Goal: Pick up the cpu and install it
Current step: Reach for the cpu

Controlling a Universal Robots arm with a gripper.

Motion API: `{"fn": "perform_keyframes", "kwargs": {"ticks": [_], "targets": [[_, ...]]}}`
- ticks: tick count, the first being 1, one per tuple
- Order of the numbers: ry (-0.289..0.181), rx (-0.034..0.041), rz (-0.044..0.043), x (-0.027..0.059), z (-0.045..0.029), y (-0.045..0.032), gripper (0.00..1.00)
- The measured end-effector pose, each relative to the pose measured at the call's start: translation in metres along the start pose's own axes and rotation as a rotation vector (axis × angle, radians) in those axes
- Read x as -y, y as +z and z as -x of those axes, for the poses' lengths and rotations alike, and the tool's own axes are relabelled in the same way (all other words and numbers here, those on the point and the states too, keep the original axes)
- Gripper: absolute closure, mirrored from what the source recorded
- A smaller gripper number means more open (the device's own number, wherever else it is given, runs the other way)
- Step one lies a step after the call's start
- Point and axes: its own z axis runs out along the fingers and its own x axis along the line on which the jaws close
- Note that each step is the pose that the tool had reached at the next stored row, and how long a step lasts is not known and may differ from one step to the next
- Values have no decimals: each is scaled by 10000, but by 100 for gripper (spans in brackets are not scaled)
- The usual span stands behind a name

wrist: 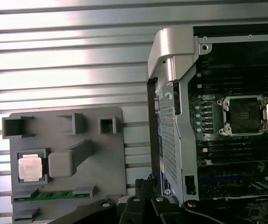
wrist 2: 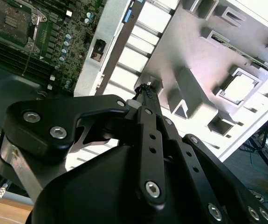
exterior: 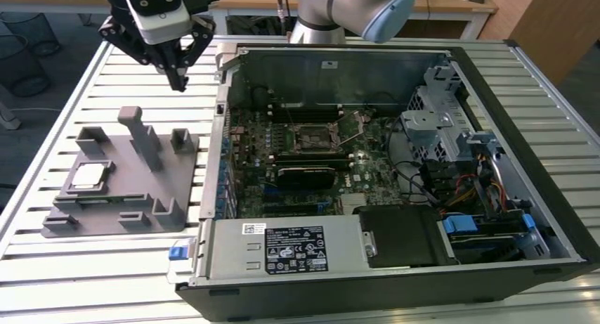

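Note:
The cpu [exterior: 89, 176], a small silvery square chip, lies flat in a recess of the grey holder tray [exterior: 112, 218] on the exterior view's left. My gripper [exterior: 178, 85] hangs high over the slatted table, behind the tray and beside the case's left wall, well apart from the chip. Its fingers are shut together with nothing between them. Both wrist views show the cpu [wrist 2: 240, 87] [wrist: 30, 166], the tray [wrist 2: 189, 37] [wrist: 101, 154] and the gripper [wrist 2: 145, 87] [wrist: 145, 179]. The motherboard socket [exterior: 313, 135] [wrist: 243, 113] stands open and empty inside the case.
The open computer case [exterior: 375, 57] lies on the slatted metal table [exterior: 94, 268], with a drive cage [exterior: 440, 120], cables and a power supply [exterior: 291, 248] inside. A tall post [exterior: 140, 134] rises from the tray near the cpu. A green memory stick [wrist: 54, 196] lies along the tray's edge.

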Motion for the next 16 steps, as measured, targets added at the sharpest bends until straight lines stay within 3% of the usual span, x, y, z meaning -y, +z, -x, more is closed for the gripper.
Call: {"fn": "perform_keyframes", "kwargs": {"ticks": [16], "targets": [[2, -37, -3, 10, -120, 26, 89]]}}
